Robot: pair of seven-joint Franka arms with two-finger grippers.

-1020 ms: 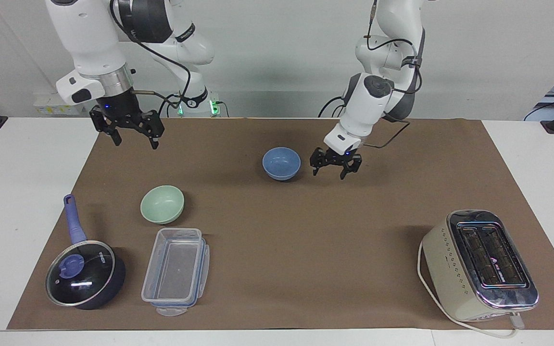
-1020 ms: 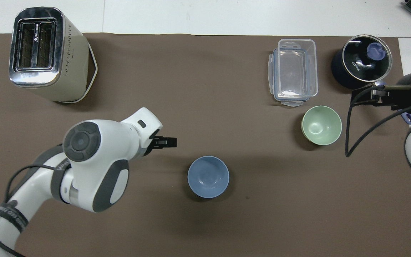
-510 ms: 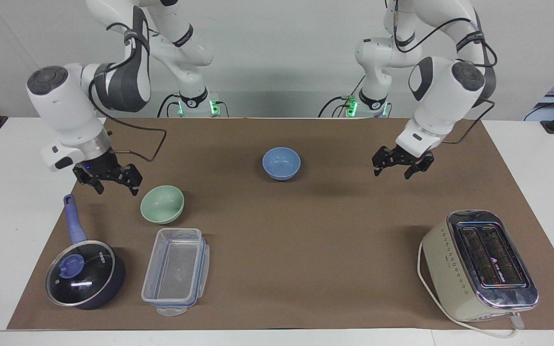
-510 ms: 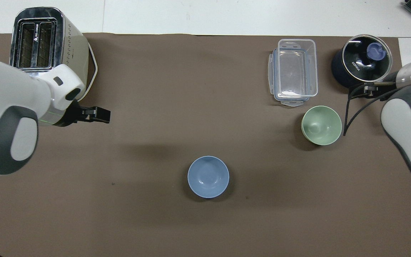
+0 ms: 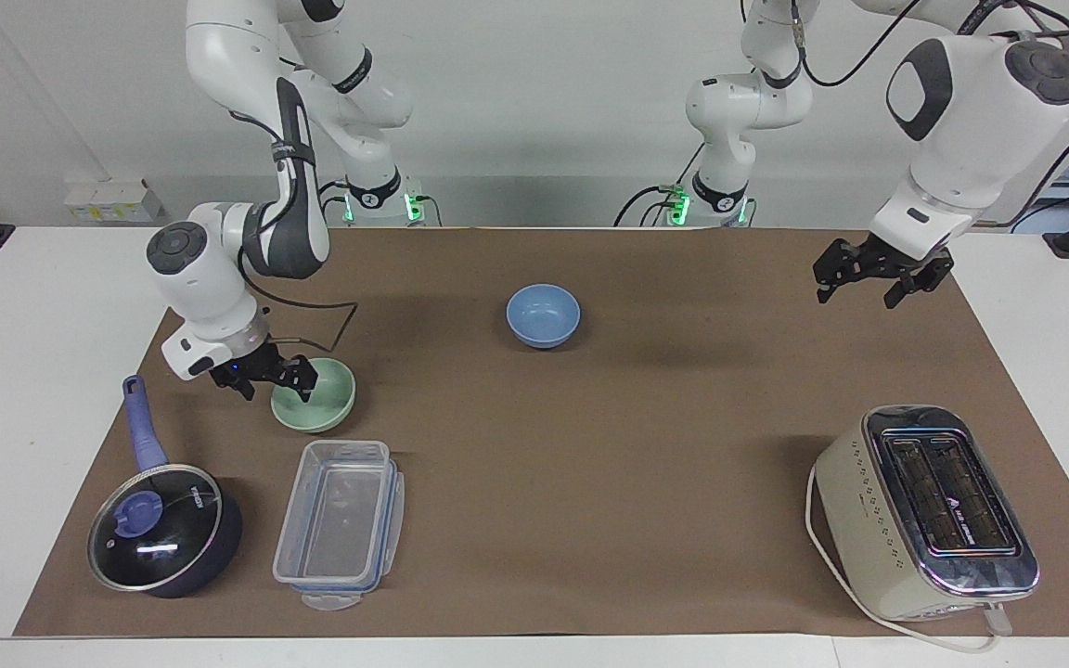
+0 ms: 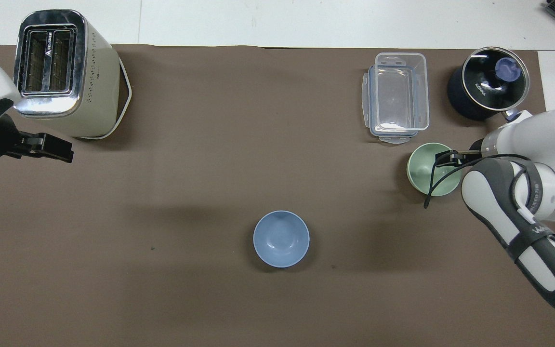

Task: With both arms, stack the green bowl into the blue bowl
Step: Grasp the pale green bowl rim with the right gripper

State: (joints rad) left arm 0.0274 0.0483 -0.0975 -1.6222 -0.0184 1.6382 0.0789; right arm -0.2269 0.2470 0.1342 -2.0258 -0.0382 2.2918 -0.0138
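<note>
The pale green bowl (image 5: 323,406) stands on the brown mat toward the right arm's end; it also shows in the overhead view (image 6: 426,174). My right gripper (image 5: 275,388) is open and low at that bowl's rim, one finger inside the bowl and one outside; the overhead view shows it (image 6: 451,158) over the rim. The blue bowl (image 5: 543,315) stands empty mid-table, nearer to the robots, and shows in the overhead view (image 6: 281,238). My left gripper (image 5: 873,276) is open and empty, raised over the mat's edge at the left arm's end (image 6: 56,149).
A clear plastic container (image 5: 340,520) lies just farther from the robots than the green bowl. A dark lidded saucepan with a blue handle (image 5: 163,529) stands beside it. A cream toaster (image 5: 929,510) stands at the left arm's end.
My right gripper came down and in to the green bowl's rim. My left gripper drew away from the blue bowl toward the left arm's end and rose.
</note>
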